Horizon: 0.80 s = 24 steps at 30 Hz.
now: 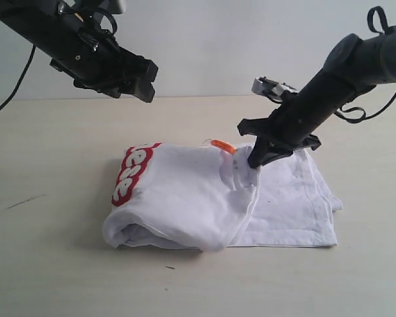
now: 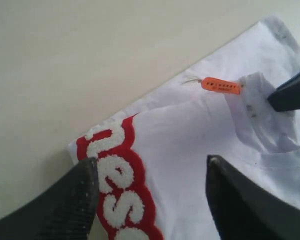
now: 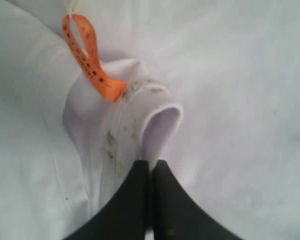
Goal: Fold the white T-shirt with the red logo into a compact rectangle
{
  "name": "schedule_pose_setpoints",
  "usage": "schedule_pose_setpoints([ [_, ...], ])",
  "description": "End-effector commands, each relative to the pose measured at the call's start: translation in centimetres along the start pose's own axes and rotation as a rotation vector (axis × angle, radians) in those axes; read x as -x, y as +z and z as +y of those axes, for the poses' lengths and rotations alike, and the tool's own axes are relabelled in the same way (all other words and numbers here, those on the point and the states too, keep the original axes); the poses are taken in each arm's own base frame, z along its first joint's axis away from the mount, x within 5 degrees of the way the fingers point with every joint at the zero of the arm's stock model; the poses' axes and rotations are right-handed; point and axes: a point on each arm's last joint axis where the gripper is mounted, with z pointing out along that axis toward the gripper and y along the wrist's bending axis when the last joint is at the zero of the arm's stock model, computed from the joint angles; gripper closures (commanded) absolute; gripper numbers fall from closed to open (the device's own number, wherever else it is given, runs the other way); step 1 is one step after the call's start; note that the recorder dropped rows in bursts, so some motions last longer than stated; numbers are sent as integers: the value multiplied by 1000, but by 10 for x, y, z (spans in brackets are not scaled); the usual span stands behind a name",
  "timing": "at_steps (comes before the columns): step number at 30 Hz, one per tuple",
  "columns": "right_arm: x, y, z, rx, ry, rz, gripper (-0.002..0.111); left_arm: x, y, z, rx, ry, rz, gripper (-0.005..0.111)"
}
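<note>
The white T-shirt (image 1: 185, 198) lies partly folded on the table, its left part rolled over in a thick fold. The red logo (image 1: 132, 173) runs along the left fold and shows close up in the left wrist view (image 2: 122, 185). My right gripper (image 1: 256, 162) is shut on the ribbed collar (image 3: 140, 120), pinching its edge beside the orange tag (image 3: 85, 55). The jaws (image 3: 151, 165) meet with only thin fabric at their tips. My left gripper (image 1: 142, 82) hangs open high above the shirt's left side, its fingers (image 2: 152, 161) wide apart over the logo and holding nothing.
The shirt's flat single layer (image 1: 297, 211) spreads to the right under the right arm. The pale table (image 1: 53, 251) surrounds the shirt. A dark cable (image 1: 13, 89) hangs at the far left. The right gripper's black finger (image 2: 290, 95) shows in the left wrist view.
</note>
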Motion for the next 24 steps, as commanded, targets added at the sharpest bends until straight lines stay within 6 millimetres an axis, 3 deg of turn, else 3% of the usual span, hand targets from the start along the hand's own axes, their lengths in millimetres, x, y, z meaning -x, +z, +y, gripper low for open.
schedule_pose_setpoints([
  [1,9,-35,14,-68,-84,-106,108,-1,-2,2,11,-2,0,46],
  [7,11,-91,34,-172,-135,-247,108,-1,-2,2,12,-1,0,46],
  [12,6,-124,36,-335,-127,-289,108,-1,-2,2,12,-1,0,46],
  [24,-8,-145,-8,-876,-12,-145,108,-2,-1,2,10,5,12,46],
])
